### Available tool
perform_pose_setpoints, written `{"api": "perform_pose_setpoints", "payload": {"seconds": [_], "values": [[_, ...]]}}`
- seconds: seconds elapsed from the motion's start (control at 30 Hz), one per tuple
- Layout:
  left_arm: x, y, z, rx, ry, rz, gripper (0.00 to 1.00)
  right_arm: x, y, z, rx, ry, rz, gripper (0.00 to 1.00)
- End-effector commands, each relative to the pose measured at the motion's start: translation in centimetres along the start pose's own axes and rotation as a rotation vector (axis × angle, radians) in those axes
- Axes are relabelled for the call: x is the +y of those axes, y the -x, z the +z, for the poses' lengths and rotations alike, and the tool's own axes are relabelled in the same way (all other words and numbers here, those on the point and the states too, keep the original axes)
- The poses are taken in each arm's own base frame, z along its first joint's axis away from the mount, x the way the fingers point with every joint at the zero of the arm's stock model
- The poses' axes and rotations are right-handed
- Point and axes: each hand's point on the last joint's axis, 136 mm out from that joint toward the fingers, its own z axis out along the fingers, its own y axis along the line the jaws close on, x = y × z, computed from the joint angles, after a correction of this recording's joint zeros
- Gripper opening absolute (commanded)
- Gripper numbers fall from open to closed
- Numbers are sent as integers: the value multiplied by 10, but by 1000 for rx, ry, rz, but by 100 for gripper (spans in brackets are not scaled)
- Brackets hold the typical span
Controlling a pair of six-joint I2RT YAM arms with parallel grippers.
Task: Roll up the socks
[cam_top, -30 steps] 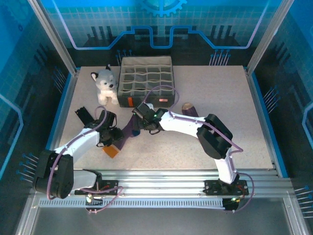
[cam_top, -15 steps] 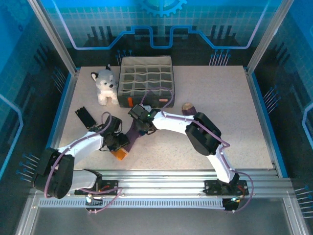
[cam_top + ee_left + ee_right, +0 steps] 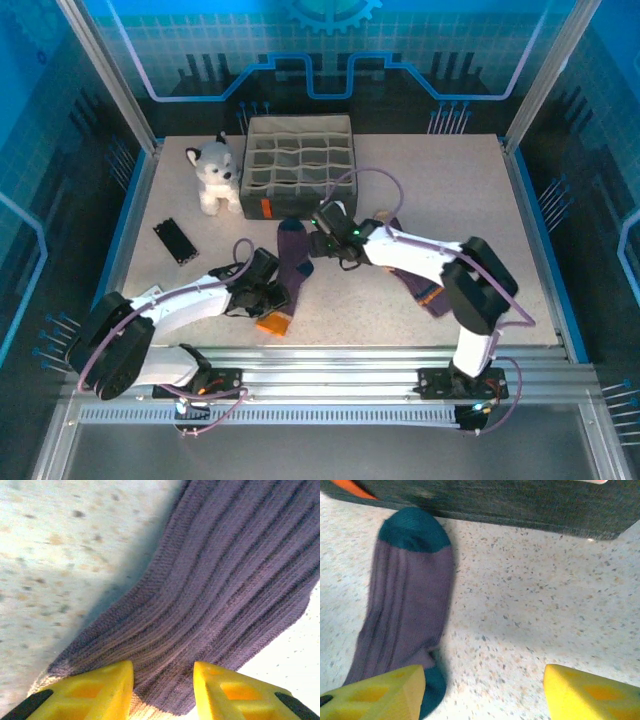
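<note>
left wrist view: the left pincer (image 3: 162,680) stands narrow, the navy-toed sock (image 3: 215,580) lying between its yellow tips; whether it pinches the ribbed fabric i cannot tell. right wrist view: the right pincer (image 3: 485,685) stands part open and empty over the speckled bench (image 3: 530,605), one tip beside that sock's heel. the tan-toed sock (image 3: 430,292) lies under the right arm.

White arm links (image 3: 190,298), black joints (image 3: 478,290), looping purple cables (image 3: 365,172), yellow pincer fingers (image 3: 95,690).
</note>
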Motion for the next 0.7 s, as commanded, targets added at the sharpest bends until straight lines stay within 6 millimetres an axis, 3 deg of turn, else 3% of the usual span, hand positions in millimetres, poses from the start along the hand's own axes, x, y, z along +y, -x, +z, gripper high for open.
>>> {"api": "perform_pose_setpoints", "payload": {"seconds": [0.0,0.13,0.37,0.5,0.67], "values": [[-25,4,7,-25,-20,-15,37,12,15,-30,-114,128,-120,63],[-60,4,17,-27,-86,57,38,7,0,-55,-179,206,-232,61],[-107,18,27,-18,-132,172,38,17,-36,-89,-315,380,-565,59],[-133,24,13,2,-188,240,39,28,-60,-105,-400,444,-787,63],[-154,35,-17,54,-286,308,41,22,-77,-109,-432,471,-792,64]]}}
